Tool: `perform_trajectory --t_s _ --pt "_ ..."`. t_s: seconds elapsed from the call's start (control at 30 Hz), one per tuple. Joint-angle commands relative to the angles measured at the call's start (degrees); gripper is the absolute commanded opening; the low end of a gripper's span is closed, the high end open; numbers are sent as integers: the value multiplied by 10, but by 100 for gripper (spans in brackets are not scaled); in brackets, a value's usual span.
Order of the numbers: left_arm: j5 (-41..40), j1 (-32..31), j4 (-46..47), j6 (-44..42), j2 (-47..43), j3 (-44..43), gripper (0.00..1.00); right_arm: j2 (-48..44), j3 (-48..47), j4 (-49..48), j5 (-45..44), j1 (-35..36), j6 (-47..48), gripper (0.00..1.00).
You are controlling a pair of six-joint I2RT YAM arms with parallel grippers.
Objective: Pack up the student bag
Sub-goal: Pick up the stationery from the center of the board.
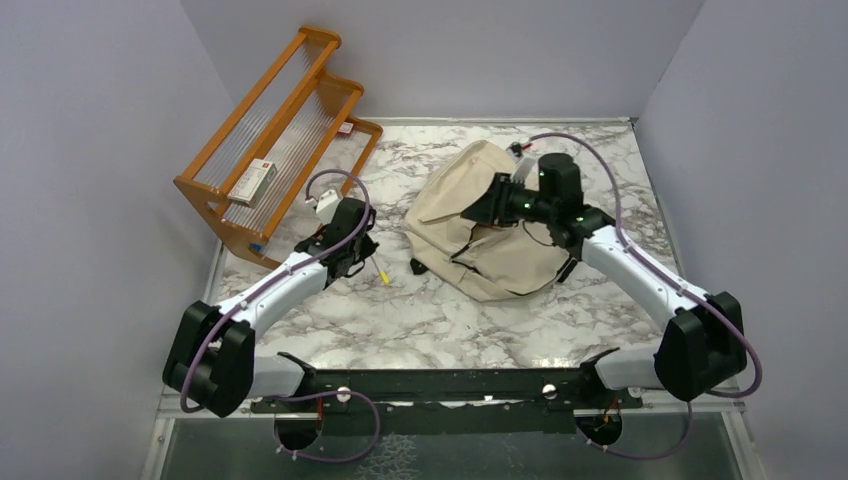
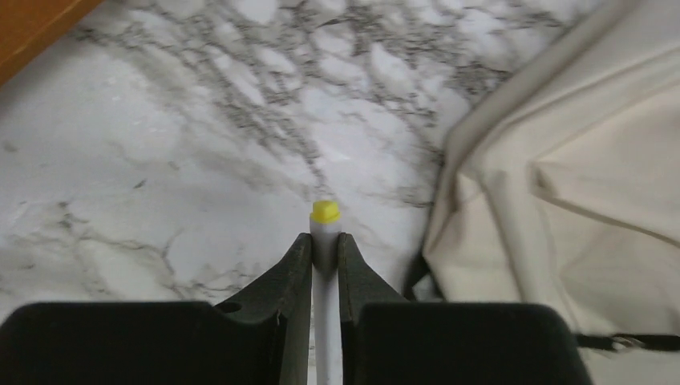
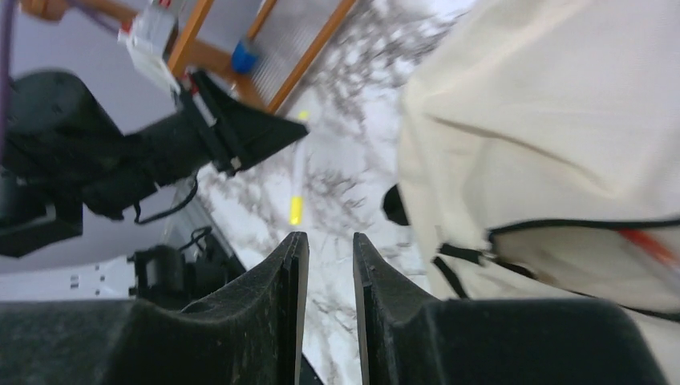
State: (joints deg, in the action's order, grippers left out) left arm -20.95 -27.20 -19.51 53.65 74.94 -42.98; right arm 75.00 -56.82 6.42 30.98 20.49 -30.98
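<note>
The student bag [image 1: 487, 225] is a beige canvas backpack with black zipper lines, lying slumped on the marble table right of centre. Its cream side fills the right of the left wrist view [image 2: 585, 184] and of the right wrist view [image 3: 553, 120]. My left gripper [image 2: 325, 241] is shut on a white pen [image 2: 325, 233] with a yellow tip, held low over the table just left of the bag [image 1: 368, 262]. The pen [image 1: 382, 275] pokes out towards the bag. My right gripper [image 3: 325, 241] hovers over the bag's top [image 1: 490, 205], its jaws a little apart with nothing between them.
An orange wooden rack [image 1: 270, 130] stands at the back left with a white box [image 1: 250, 182] on it. A black strap end [image 1: 418, 266] lies at the bag's left edge. Grey walls close in both sides and the back.
</note>
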Motion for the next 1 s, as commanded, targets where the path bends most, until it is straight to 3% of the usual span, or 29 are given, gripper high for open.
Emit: perform_trajectory --t_s 0.0,0.33,0.97 --pt "115 2 124 -33 -37 -22 0 46 -8 -75 36 67 -19 32" --pt "306 1 355 -33 -34 2 0 104 25 -227 38 128 -91 35" --pt "379 -15 424 -42 3 -20 0 149 25 -267 39 133 -122 37"
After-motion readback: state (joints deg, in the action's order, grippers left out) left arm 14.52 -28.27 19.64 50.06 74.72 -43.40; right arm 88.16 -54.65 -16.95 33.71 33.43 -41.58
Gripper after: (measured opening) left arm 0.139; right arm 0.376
